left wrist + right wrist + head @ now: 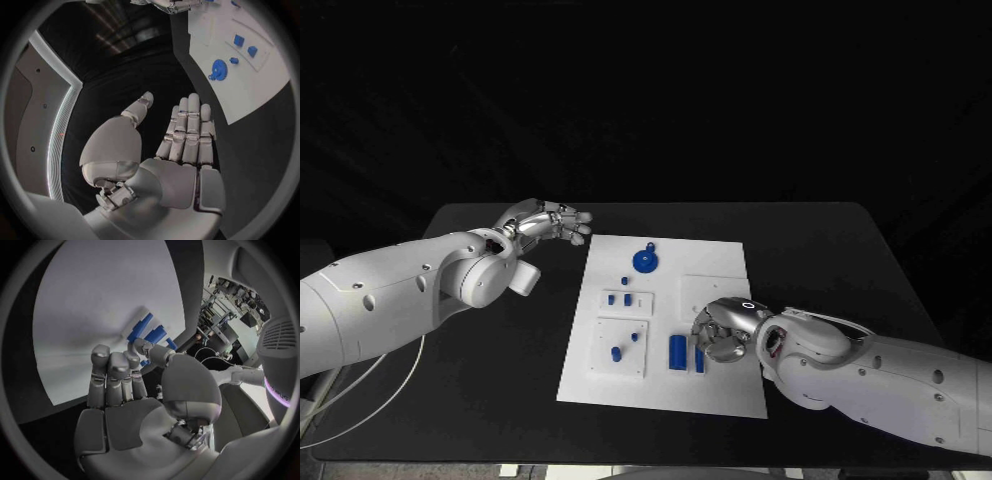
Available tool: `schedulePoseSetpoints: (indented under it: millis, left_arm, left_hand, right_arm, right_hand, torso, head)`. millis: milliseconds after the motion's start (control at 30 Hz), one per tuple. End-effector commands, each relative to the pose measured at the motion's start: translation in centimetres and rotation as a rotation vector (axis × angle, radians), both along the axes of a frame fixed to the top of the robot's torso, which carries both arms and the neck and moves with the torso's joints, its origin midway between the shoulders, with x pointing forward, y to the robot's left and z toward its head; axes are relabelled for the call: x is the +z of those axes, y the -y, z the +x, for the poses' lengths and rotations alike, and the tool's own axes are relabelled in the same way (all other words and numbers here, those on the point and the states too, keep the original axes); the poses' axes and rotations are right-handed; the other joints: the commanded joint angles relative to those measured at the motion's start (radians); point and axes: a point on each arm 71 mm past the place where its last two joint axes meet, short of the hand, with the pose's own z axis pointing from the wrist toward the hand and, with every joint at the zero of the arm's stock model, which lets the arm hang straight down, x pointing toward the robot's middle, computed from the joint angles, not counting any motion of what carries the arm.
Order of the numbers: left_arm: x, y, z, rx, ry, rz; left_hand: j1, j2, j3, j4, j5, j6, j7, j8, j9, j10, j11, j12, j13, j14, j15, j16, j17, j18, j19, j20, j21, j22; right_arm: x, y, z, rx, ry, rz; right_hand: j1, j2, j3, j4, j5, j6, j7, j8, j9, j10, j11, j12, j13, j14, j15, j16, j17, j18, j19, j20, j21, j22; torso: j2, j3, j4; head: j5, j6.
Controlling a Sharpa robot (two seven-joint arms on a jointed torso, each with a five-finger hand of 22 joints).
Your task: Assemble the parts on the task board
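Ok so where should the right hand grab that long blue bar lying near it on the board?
Probably pinch the long blue bar across its narrow width near the middle, coming from above. It lies flat on the task board, with the right hand just beside it.

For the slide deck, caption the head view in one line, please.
Right hand hovers beside two long blue parts on the white task board; left hand open off-board.

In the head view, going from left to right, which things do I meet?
Left hand → task board, carrying the blue parts → right hand, over the board's right part.
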Motion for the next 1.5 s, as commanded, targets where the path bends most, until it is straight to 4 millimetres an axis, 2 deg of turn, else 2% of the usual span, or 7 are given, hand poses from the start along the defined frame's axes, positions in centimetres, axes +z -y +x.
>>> schedulePoseSetpoints:
  millis: [33,800,900,967,1133,1300,1500]
  left_arm:
    - [0.1,0.2,0.0,-0.017,0.003,-0.005]
    - [0.1,0.3,0.0,-0.017,0.004,-0.005]
    - [0.1,0.3,0.0,-0.016,0.006,-0.006]
    - [0.1,0.2,0.1,-0.013,0.009,-0.005]
    - [0.1,0.2,0.2,-0.004,0.017,-0.004]
    - [0.0,0.3,0.6,0.015,0.016,-0.019]
    - [-0.1,0.3,1.3,0.048,0.020,-0.041]
  left_hand:
    - [0.005,0.007,0.000,-0.003,-0.003,0.002,-0.005,0.006,-0.001,0.002,-0.004,-0.004,0.001,0.008,0.002,-0.005,0.001,-0.001,0.007,0.002,-0.006,0.008]
    - [0.005,0.007,-0.001,-0.003,-0.003,0.002,-0.005,0.006,-0.001,0.003,-0.004,-0.004,0.001,0.009,0.002,-0.006,0.002,-0.001,0.007,0.003,-0.007,0.008]
    - [0.005,0.007,-0.001,-0.003,-0.003,0.002,-0.005,0.006,-0.001,0.003,-0.004,-0.004,0.001,0.009,0.002,-0.006,0.003,-0.002,0.007,0.003,-0.007,0.008]
    - [0.005,0.007,-0.001,-0.003,-0.003,0.002,-0.005,0.006,-0.001,0.003,-0.004,-0.004,0.001,0.009,0.002,-0.006,0.003,-0.002,0.007,0.003,-0.007,0.008]
    - [0.005,0.005,-0.001,-0.004,-0.003,0.002,-0.005,0.006,-0.001,0.002,-0.003,-0.004,0.001,0.009,0.002,-0.007,0.003,-0.002,0.007,0.003,-0.008,0.008]
    - [0.006,0.003,-0.002,-0.005,-0.003,0.001,-0.004,0.005,-0.002,0.002,-0.003,-0.005,0.001,0.006,0.003,-0.010,0.004,-0.002,0.006,0.003,-0.009,0.009]
    - [0.014,0.005,0.001,-0.012,-0.002,-0.001,-0.002,0.004,-0.003,-0.002,-0.001,-0.008,-0.001,-0.026,0.018,-0.042,-0.001,-0.004,-0.009,0.014,-0.023,0.010]
  right_arm:
    - [-0.7,0.2,-0.3,0.021,0.005,-0.039]
    - [-0.5,0.8,0.0,-0.017,0.026,0.046]
    - [-0.2,1.3,0.0,-0.052,0.016,0.144]
    - [0.1,1.6,0.1,-0.083,0.000,0.233]
    - [1.3,2.6,0.7,-0.163,-0.026,0.424]
    - [3.0,3.8,3.3,-0.252,-0.127,0.622]
    - [4.5,6.8,7.5,-0.355,-0.132,0.721]
  right_hand:
    - [0.011,0.002,0.007,0.000,-0.005,0.013,0.005,0.005,-0.002,0.002,-0.006,0.003,-0.002,0.000,-0.004,-0.005,0.002,0.024,0.003,0.003,0.003,0.016]
    - [0.021,-0.022,0.018,0.023,-0.006,0.014,0.004,0.009,-0.005,0.004,-0.007,0.003,-0.004,0.000,-0.006,-0.005,0.003,0.024,0.007,0.001,0.003,0.014]
    - [0.016,-0.041,0.019,0.038,-0.003,-0.005,0.009,-0.001,-0.012,0.002,-0.002,0.001,-0.006,-0.001,-0.002,-0.008,0.002,0.024,0.007,0.001,0.001,0.013]
    - [-0.007,-0.078,0.002,0.052,0.001,-0.030,0.016,-0.014,-0.019,-0.003,0.004,-0.002,-0.008,-0.002,0.003,-0.011,0.002,0.024,0.008,0.004,0.000,0.012]
    - [-0.051,-0.105,-0.113,0.060,0.047,-0.079,0.031,-0.033,-0.029,-0.024,0.019,-0.005,-0.006,-0.009,0.014,-0.021,0.000,0.024,0.005,0.006,-0.006,0.009]
    - [-0.087,-0.060,-0.304,0.005,0.178,-0.109,0.040,-0.036,-0.030,-0.061,0.027,-0.015,-0.011,-0.038,0.025,-0.044,0.000,0.024,-0.032,0.017,-0.033,0.006]
    - [-0.114,-0.007,-0.398,-0.060,0.223,-0.118,0.048,-0.033,-0.032,-0.122,0.036,-0.060,-0.040,-0.102,0.034,-0.108,-0.024,0.020,-0.103,0.048,-0.093,-0.011]
  torso:
    - [0.000,-0.0001,0.0002]
    - [-0.001,0.0002,-0.0006]
    - [-0.001,-0.0001,-0.0012]
    - [-0.001,-0.0004,-0.0007]
    - [-0.002,-0.0003,-0.0010]
    - [-0.008,-0.0010,-0.0024]
    - [-0.027,-0.0050,-0.0054]
  head:
    - [0.001,0.000]
    - [0.000,0.000]
    - [-0.001,0.003]
    - [-0.002,0.006]
    - [-0.007,0.020]
    - [-0.013,0.042]
    - [-0.014,0.064]
